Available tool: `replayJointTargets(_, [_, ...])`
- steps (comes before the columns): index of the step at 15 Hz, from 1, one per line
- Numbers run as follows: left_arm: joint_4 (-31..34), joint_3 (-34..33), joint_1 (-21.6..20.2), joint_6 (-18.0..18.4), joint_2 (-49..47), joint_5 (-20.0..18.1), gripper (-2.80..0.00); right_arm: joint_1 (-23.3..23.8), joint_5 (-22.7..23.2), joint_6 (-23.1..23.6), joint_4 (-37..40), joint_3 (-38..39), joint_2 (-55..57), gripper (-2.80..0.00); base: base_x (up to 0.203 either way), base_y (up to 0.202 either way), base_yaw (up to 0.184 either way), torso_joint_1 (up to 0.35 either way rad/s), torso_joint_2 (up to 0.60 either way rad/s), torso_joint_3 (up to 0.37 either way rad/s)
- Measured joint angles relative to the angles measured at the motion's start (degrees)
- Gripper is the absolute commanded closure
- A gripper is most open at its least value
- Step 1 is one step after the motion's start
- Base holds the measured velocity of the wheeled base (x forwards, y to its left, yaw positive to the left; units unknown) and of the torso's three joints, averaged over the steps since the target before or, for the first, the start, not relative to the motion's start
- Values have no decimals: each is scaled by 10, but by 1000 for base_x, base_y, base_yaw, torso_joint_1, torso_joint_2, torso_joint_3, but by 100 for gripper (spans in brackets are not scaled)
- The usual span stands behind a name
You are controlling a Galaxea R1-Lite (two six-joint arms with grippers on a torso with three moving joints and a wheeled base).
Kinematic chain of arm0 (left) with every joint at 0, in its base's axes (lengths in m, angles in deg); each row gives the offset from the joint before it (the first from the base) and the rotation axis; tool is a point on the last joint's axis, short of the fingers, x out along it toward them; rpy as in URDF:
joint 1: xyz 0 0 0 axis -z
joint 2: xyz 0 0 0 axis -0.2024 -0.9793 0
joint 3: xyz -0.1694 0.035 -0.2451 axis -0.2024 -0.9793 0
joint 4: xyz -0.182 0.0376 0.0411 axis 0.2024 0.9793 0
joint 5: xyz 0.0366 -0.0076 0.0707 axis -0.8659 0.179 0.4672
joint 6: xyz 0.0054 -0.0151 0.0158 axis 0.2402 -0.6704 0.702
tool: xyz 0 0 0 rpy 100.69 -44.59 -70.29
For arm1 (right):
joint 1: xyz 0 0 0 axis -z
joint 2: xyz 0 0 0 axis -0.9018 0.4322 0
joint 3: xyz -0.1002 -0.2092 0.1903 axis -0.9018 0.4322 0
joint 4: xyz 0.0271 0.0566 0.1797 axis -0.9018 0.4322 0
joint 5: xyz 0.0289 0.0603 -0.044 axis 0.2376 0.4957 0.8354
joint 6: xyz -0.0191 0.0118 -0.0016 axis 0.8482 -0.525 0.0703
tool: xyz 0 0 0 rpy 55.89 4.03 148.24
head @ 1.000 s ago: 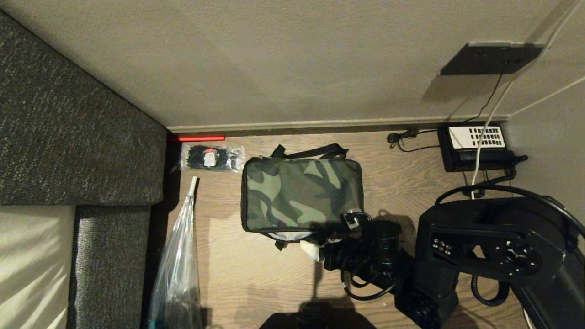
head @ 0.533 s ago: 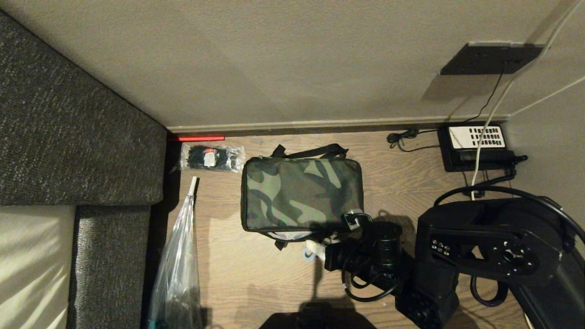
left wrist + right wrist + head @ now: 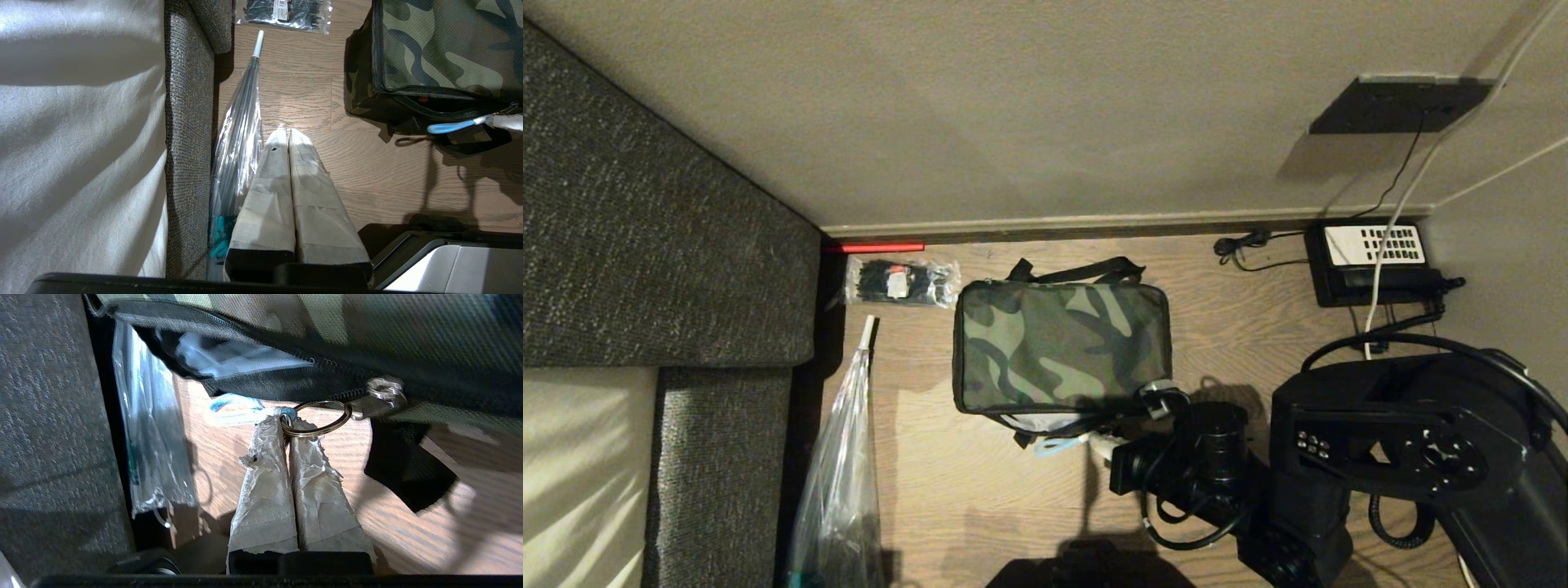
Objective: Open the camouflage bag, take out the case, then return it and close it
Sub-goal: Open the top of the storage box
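Wood floor (image 3: 980, 490), wall corner, sofa alongside. Camouflage bag (image 3: 1062, 347) lies flat just beyond the right gripper (image 3: 287, 421), long axis running crosswise to the gripper's fingers, zip edge facing it. Right gripper is pinched closed on the key ring at the zipper pull (image 3: 322, 418). Left gripper (image 3: 284, 134), closed and empty, hangs well off to the side. Case not visible.

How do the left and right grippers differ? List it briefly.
The right gripper is shut on the key ring at the zipper pull; the left gripper is shut on nothing. The right gripper is at the camouflage bag's zipper; the left gripper hangs over the floor, apart from it. Both have tape-wrapped fingers.
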Motion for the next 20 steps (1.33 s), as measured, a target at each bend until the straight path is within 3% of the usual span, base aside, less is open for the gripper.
replayJointTargets(11, [0, 0, 0, 0, 0, 0, 0, 68, 2, 70, -3, 97, -67, 0, 0, 0, 0, 0, 0, 0])
replayJointTargets(20, [0, 0, 0, 0, 0, 0, 0, 128, 6, 84, -14, 126, -95, 0, 0, 0, 0, 0, 0, 0])
